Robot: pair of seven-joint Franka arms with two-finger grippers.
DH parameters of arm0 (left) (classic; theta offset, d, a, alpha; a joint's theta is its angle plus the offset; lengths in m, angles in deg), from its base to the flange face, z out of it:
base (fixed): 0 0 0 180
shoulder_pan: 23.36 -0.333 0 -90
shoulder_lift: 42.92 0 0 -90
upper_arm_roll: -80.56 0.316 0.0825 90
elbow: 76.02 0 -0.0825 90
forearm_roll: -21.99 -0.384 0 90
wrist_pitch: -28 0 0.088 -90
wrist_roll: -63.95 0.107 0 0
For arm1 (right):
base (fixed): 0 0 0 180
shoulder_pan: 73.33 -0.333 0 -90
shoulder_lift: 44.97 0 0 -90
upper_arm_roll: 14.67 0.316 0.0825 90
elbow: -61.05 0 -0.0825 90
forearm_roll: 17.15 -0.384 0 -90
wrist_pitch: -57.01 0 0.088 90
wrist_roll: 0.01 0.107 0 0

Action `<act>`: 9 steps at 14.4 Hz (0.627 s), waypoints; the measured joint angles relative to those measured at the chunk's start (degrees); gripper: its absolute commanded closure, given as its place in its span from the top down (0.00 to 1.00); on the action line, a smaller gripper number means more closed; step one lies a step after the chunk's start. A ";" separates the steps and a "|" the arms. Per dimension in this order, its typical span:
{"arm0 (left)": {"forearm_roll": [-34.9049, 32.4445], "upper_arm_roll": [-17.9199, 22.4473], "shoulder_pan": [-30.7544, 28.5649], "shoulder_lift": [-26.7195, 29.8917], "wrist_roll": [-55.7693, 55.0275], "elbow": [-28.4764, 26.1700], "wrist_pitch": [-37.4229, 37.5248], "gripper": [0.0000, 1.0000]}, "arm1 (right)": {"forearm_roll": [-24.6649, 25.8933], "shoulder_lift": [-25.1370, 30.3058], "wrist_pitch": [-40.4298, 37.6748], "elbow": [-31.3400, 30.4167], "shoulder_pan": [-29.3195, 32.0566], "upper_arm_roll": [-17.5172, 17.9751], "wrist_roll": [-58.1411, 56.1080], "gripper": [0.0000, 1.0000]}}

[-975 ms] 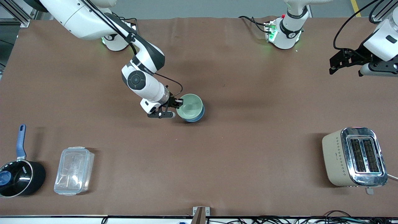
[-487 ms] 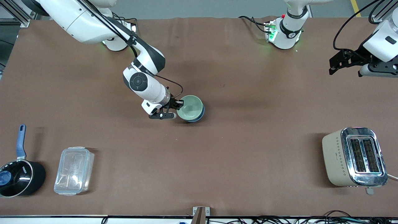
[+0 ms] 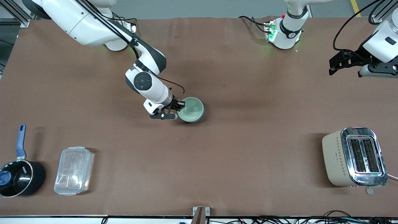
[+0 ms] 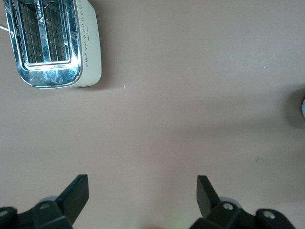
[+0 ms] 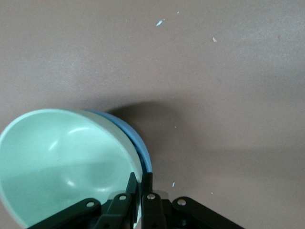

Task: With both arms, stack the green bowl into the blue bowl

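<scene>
The green bowl (image 3: 192, 109) sits inside the blue bowl (image 3: 200, 117) near the middle of the table; only a thin blue edge shows around it. My right gripper (image 3: 179, 107) is shut on the green bowl's rim at the side toward the right arm's end. In the right wrist view the green bowl (image 5: 66, 162) fills the blue bowl (image 5: 138, 143), and the right gripper (image 5: 141, 183) pinches the green rim, one finger inside and one outside. My left gripper (image 3: 337, 65) is open and empty, up over the table's left-arm end; it also shows in the left wrist view (image 4: 142, 191).
A cream and chrome toaster (image 3: 354, 157) stands near the front camera at the left arm's end. A clear plastic container (image 3: 74, 170) and a black saucepan with a blue handle (image 3: 18, 174) lie near the front camera at the right arm's end.
The right gripper has lowered the green bowl deeper into the blue bowl; less blue shows around it now. The left arm has not moved.
</scene>
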State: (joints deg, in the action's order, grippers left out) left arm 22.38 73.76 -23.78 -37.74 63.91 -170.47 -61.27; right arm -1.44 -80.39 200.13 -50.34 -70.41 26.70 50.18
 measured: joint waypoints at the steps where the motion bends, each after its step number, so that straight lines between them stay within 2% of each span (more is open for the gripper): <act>1: 0.00 0.00 0.00 -0.05 0.00 0.00 0.00 1.00 | 0.00 0.00 0.00 0.01 -0.08 0.02 0.65 0.95; 2: 0.00 0.00 0.00 -0.11 0.00 0.00 -0.01 1.00 | 0.01 0.00 -0.02 0.02 -0.15 0.03 1.09 1.00; 6: 0.00 0.00 0.00 -0.29 0.00 0.00 -0.07 1.00 | 0.02 0.18 -1.24 0.89 0.09 1.01 1.32 1.00; 9: 0.00 0.00 0.01 -0.31 0.00 -0.01 -0.12 1.00 | 0.10 3.55 -10.95 4.90 1.38 2.38 1.32 1.00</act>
State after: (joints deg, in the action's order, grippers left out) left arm 22.38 73.76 -23.76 -38.05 63.91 -170.48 -61.39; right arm -1.34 -76.83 189.18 -45.45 -69.03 29.08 51.50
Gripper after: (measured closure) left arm 0.000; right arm 0.084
